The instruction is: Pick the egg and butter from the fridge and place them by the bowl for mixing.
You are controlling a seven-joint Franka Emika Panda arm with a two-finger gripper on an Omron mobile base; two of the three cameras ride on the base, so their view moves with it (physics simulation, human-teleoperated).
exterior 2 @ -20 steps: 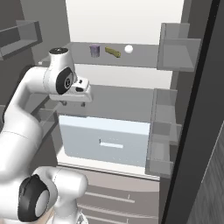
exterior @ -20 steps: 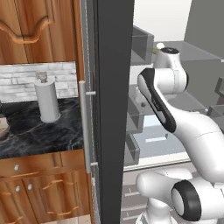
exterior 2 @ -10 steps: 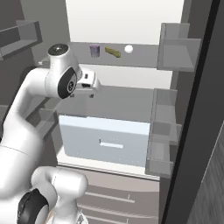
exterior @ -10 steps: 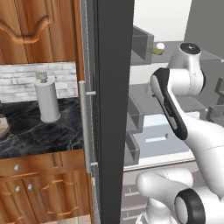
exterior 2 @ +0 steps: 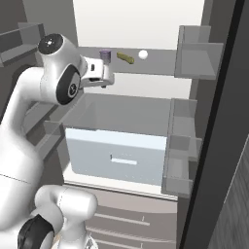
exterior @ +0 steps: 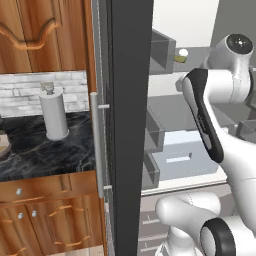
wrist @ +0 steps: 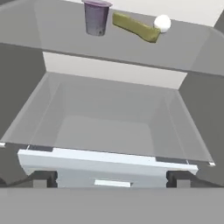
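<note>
Here the fridge [exterior 2: 204,160] stands with its dark grey door [exterior: 131,125] swung open, the long silver handle [exterior: 96,145] running down the door's edge beside the black stone counter [exterior: 45,150], on which a white cylindrical holder [exterior: 54,115] stands upright. Inside, the upper shelf [exterior 2: 160,61] carries three items in a row near its front edge: a small purplish cup [wrist: 96,16] on the left, the butter [wrist: 136,27] lying as a yellow-green block in the middle, and the egg [wrist: 162,23] just beside the butter's right end; whether egg and butter touch cannot be told. In the right base view the same row reads cup [exterior 2: 105,55], butter [exterior 2: 125,58], egg [exterior 2: 143,54]. The gripper [exterior 2: 104,78] hangs in front of the shelf's left part, below the cup, its jaws spread wide and holding nothing; both finger tips [wrist: 43,178] flank the pale drawer [exterior 2: 121,151] beneath the shelf in the hand view.
</note>
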